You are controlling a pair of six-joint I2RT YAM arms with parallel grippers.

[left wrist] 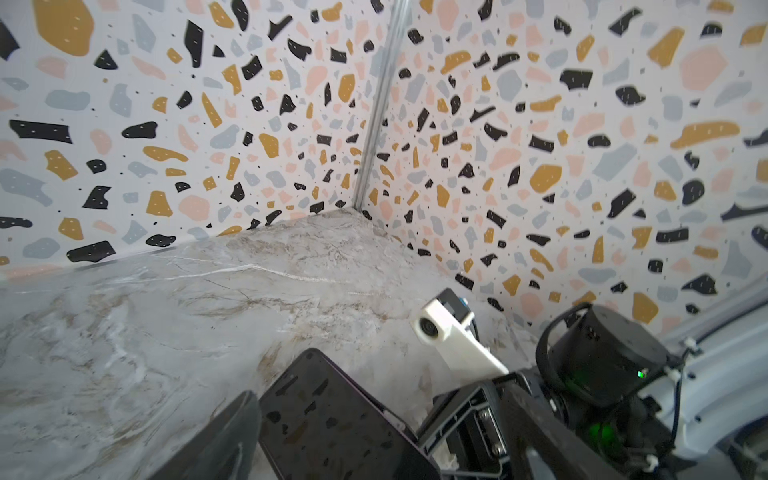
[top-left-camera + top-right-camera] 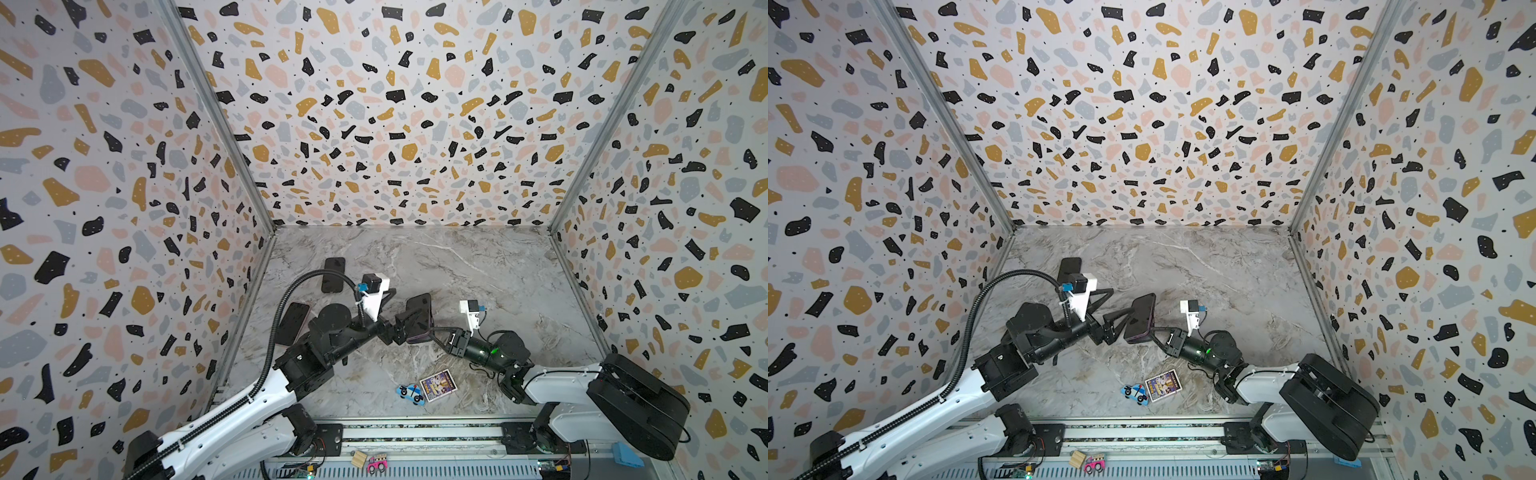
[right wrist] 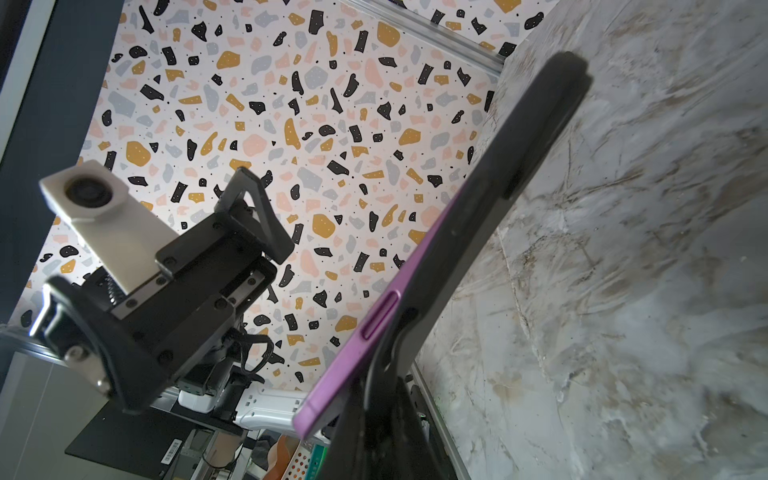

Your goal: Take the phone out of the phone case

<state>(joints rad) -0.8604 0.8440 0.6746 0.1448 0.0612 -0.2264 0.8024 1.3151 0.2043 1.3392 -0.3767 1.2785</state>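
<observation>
**Operator:** Where do the grippers stand?

**Spotter:** Your right gripper (image 2: 428, 332) is clamped on the bottom end of the phone (image 2: 417, 318), case and all, and holds it tilted up off the worktop (image 2: 478, 270). Your left gripper (image 2: 1122, 300) is spread wide just beside the phone's near long edge. It has nothing in it, and I can't tell whether a finger touches.

**Operator:** And the case?

**Spotter:** In the right wrist view the black phone case (image 3: 532, 137) covers the far end. Toward your right gripper the phone's purple side, with its button, lies bare. I'd judge the case is partly peeled there, not off.

**Operator:** So which step is this?

**Spotter:** Separation, midway, by my reading. Next, your left gripper needs to close on the case lip alone while the right holds firm. Then pull the two apart along the phone's length. If you pinch phone and case together, nothing will slide.

**Operator:** Anything nearby?

**Spotter:** Two other phones lie on the worktop behind your left arm, one (image 2: 333, 274) farther back and one (image 2: 293, 324) by the wall. A toy police car (image 2: 410, 393) and a picture card (image 2: 438, 384) sit near the front edge, well clear.
</observation>
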